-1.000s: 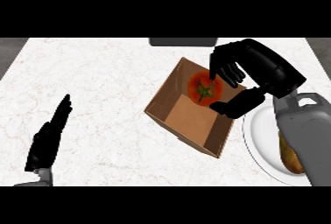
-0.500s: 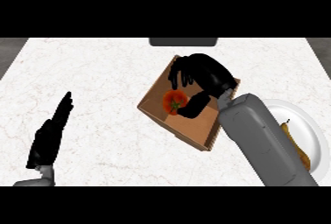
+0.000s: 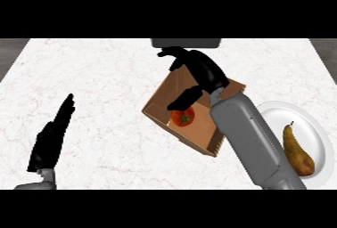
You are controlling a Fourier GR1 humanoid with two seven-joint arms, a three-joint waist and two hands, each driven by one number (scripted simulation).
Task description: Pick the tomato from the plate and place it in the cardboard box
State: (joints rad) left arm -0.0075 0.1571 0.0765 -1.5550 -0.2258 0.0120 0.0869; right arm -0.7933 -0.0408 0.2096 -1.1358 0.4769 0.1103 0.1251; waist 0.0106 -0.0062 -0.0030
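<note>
Head view, the only view. Desk (image 3: 112, 80): white marbled top, carrying everything listed. Box (image 3: 197, 131): brown cardboard, open at the top, set at a slant near the middle of the desk, a little toward the right edge; its near corner points at the front edge. Tomato (image 3: 183, 117): red with a green stalk scar, lying on the floor of the box toward its left wall, apart from the plate and free of any fingers. Plate (image 3: 316, 129): white, round, at the right edge of the desk, just beside the box; it holds a pear (image 3: 297, 150), yellow-brown, stalk toward the back, and no tomato. Right hand (image 3: 201, 71): black, over the far part of the box, fingers spread and relaxed toward the back edge, thumb pointing down toward the tomato but not closed on it; it grips nothing. Its grey forearm crosses the right side of the box and part of the plate, hiding some of both. Left hand (image 3: 52, 138): black, fingers straight and together, at rest near the front left corner of the desk, holding nothing, well apart from the box. Dark object (image 3: 186, 42) at the back edge: cut off by the view, kind not told. Status, as judged: tomato lifted off the plate and delivered into the box; release appears made. Remaining: only clearing the right hand from over the box.
</note>
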